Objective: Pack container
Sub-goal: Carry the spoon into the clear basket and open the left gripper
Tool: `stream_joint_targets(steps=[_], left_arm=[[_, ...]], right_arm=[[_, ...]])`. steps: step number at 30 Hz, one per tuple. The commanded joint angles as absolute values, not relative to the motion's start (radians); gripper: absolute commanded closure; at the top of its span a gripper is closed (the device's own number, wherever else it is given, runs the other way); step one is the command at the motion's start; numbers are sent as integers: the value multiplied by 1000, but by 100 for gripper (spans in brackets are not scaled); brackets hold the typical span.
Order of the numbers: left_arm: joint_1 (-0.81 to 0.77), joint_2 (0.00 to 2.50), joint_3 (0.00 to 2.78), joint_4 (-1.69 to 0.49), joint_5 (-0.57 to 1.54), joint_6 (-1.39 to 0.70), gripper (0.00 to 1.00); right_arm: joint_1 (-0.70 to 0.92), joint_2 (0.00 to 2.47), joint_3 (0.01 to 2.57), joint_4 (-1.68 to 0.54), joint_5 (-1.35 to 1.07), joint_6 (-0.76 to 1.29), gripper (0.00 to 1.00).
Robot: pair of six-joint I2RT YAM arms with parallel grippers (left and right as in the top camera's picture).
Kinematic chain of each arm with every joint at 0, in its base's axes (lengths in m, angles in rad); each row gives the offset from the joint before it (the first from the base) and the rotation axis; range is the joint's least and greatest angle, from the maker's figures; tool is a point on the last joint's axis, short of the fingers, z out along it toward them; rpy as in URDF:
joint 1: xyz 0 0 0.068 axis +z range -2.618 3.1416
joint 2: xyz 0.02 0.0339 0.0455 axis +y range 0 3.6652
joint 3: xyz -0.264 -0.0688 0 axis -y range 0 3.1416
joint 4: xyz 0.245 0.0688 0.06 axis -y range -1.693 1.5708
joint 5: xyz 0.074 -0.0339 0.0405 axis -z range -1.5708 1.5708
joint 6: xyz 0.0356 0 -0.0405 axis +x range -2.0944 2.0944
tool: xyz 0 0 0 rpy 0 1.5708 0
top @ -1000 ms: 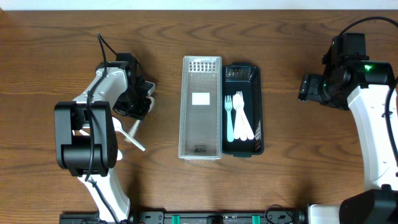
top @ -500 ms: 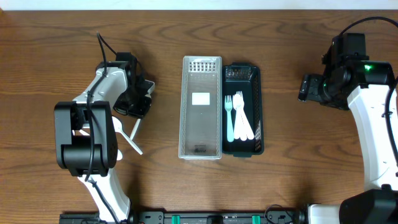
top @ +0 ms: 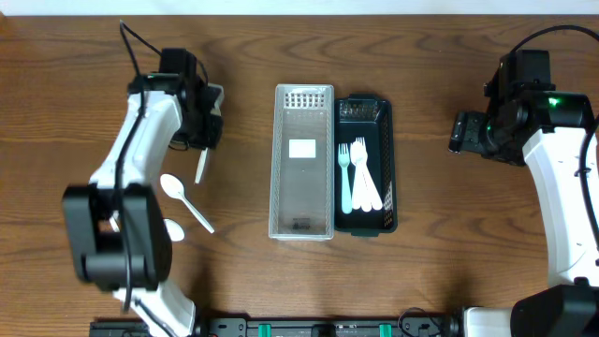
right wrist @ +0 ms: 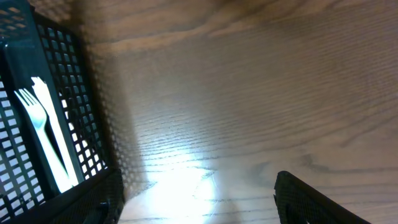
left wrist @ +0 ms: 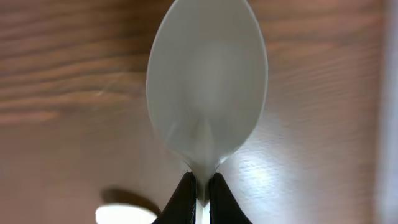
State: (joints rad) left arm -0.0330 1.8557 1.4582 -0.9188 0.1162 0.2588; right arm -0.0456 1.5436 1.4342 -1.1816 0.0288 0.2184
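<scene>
My left gripper (top: 201, 122) is shut on the neck of a white plastic spoon (left wrist: 208, 81). It holds the spoon above the table, left of the baskets, and the handle (top: 199, 167) sticks out toward the near side. A clear grey basket (top: 281, 159) stands at the centre, empty. A black mesh basket (top: 389, 159) beside it on the right holds white and teal forks (top: 360, 173). My right gripper (top: 456, 131) is open and empty, right of the black basket (right wrist: 74, 124), with its fingers wide apart (right wrist: 199, 205).
A second white spoon (top: 178, 192) lies on the wood left of the clear basket. A third spoon bowl (top: 174, 229) shows beside the left arm's base. One spoon also shows low in the left wrist view (left wrist: 124, 214).
My left gripper has lifted one spoon off the table and moved it toward the far side. The spoon beneath now lies uncovered. The right arm has not moved.
</scene>
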Motion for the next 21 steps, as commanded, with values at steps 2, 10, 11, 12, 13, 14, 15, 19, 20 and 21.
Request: stream_joint_targets(steps=[2,10,11,12,13,14,15,19,20,21], left_arm=[[-134,1676,1499,-984,124,2,94],[-452,1536,1499,-989,89,-286,94],[-476,1545,1499,-988,89,-312,95],[-492,1553,1498,-988,89,-341,94],[-505,1567,1498,-989,90,-376,94],[-514,1582,1496,-987,90,-404,94],[-522,1597,1494,-986,90,-419,94],[-537,1681,1494,-985,90,-425,94],[-537,1700,1494,-985,90,-425,94],[-537,1723,1494,-986,91,-424,94]], right_arm=[[-53,1543,1431,-1180,25,204,19],[-53,1543,1431,-1177,25,204,18],[-53,1543,1431,-1177,25,204,18],[-53,1543,1431,-1178,25,204,18],[-53,1543,1431,-1178,25,204,18],[-53,1543,1431,-1178,25,204,18],[-53,1543,1431,-1177,25,204,18],[-53,1543,1431,-1178,25,204,18],[-53,1543,1431,-1179,25,204,18],[-53,1543,1431,-1179,24,204,18]])
